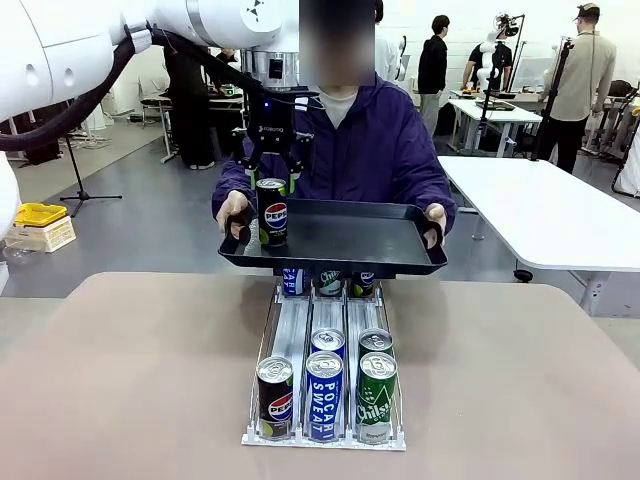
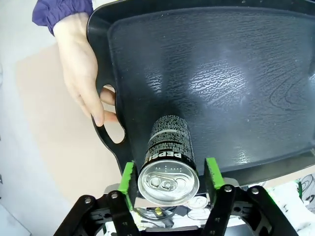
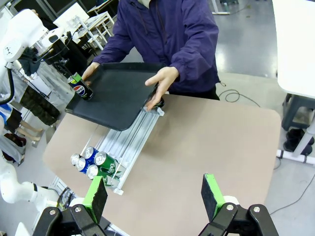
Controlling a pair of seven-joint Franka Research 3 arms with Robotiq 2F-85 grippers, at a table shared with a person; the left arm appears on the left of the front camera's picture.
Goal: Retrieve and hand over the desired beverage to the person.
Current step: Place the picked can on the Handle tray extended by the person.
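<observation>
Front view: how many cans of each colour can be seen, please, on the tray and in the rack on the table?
Black cans: 2 (one on the tray, one in the rack)
Blue cans: 2
Green cans: 2
Half-hidden cans behind the tray's edge, colour unclear: 3
Total: 9

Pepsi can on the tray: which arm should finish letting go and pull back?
Left: the left gripper straddles the Pepsi can standing on the person's tray, pads slightly off it; the right gripper hangs open, far from the tray.
</observation>
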